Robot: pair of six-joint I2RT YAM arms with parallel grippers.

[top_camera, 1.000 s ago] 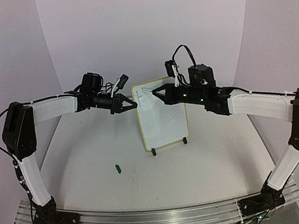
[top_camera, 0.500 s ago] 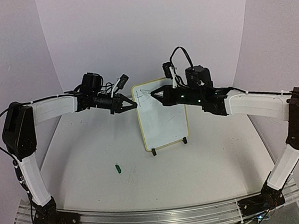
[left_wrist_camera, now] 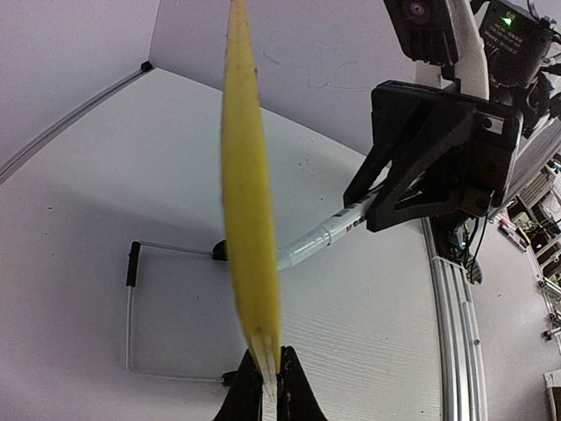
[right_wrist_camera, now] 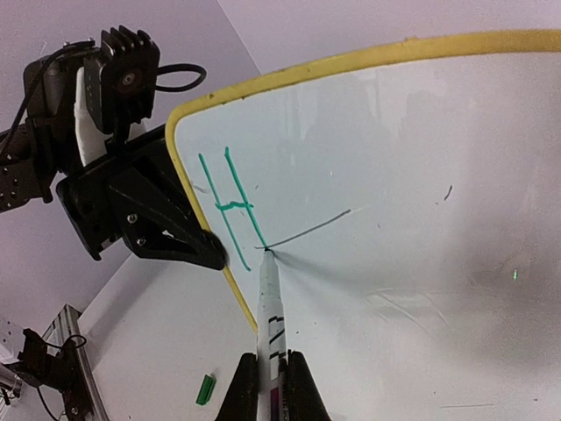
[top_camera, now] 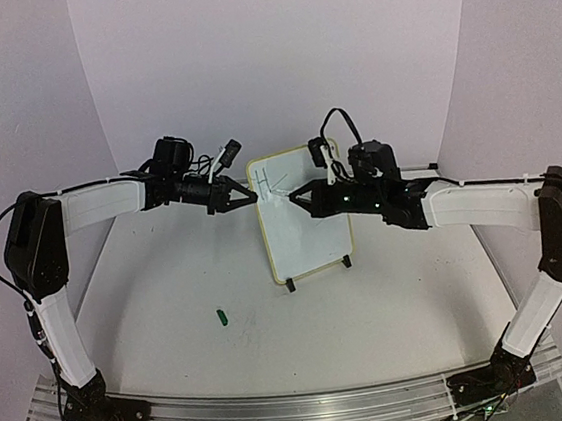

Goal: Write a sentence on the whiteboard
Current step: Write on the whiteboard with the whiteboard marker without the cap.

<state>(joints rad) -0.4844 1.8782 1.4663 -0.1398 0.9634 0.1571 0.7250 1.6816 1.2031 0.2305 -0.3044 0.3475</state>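
Observation:
The whiteboard stands upright on its two black feet at mid-table, its pale yellow frame seen edge-on in the left wrist view. My left gripper is shut on the board's left edge near the top. My right gripper is shut on a white marker. The marker's tip touches the board at the foot of the right stroke of a green "H". That letter is the only lettering of the sentence on the board.
The marker's green cap lies on the table to the front left of the board. A thin grey streak runs right from the marker tip. Purple walls close in the back and both sides.
My right gripper has moved down the board with the marker, toward the near side. The left arm and the board have stayed still.

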